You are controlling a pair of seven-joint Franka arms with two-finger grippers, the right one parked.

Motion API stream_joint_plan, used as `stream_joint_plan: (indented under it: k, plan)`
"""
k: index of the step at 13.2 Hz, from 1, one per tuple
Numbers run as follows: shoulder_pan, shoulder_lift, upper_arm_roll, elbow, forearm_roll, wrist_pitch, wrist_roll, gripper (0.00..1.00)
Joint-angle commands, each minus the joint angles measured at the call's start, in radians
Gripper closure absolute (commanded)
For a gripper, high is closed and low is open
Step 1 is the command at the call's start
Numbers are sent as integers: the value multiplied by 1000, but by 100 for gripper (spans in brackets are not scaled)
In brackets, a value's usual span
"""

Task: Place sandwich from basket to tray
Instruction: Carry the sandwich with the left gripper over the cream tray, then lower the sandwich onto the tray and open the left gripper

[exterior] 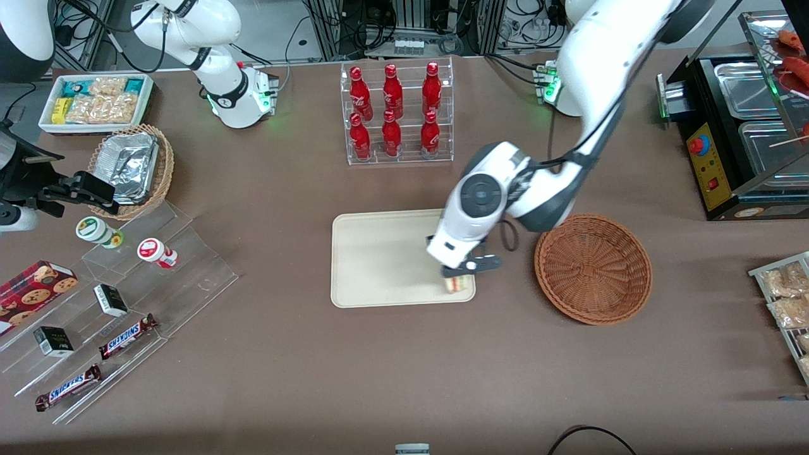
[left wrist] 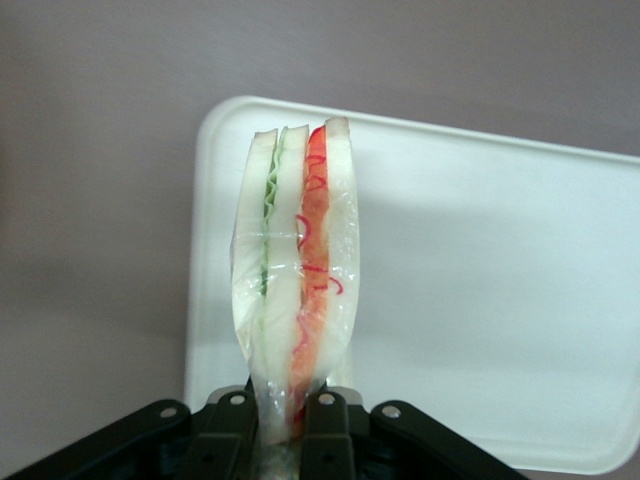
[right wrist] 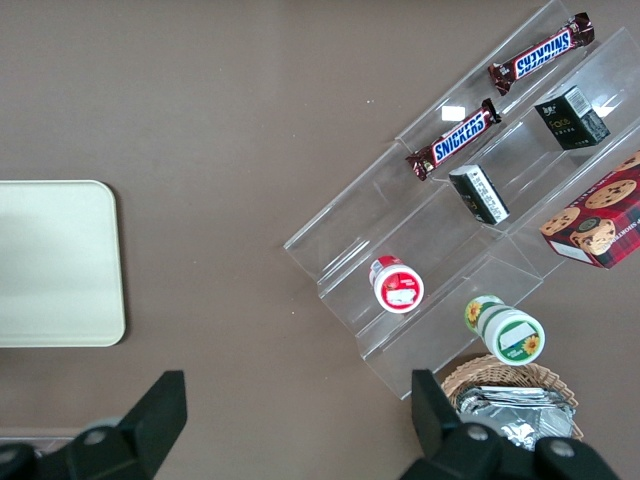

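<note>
The arm hides part of the tray [exterior: 379,259], above whose corner the pincer [exterior: 464,270] clamps the sandwich [left wrist: 297,300].

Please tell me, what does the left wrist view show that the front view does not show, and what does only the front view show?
Only the left wrist view shows the sandwich's layers close up, green and red filling between pale bread, pinched between the gripper's fingers. Only the front view shows the empty reddish-brown basket beside the tray and the rack of red bottles. Both show the gripper holding the sandwich over the cream tray, near one corner.
</note>
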Motion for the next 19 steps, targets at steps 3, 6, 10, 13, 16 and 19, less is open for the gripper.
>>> stream_joint_plan:
  k: [3, 6, 10, 13, 16, 19]
  plan:
    - [-138, 191, 7, 231, 110, -30, -156, 100]
    - [-165, 217, 7, 251, 128, -30, -173, 100]
    - [-179, 220, 5, 248, 127, -35, -187, 100]
    - [-191, 233, 7, 248, 130, -36, -245, 87]
    - [-191, 230, 7, 247, 128, -35, -248, 0]
    - [-182, 196, 5, 251, 124, -46, -244, 0]
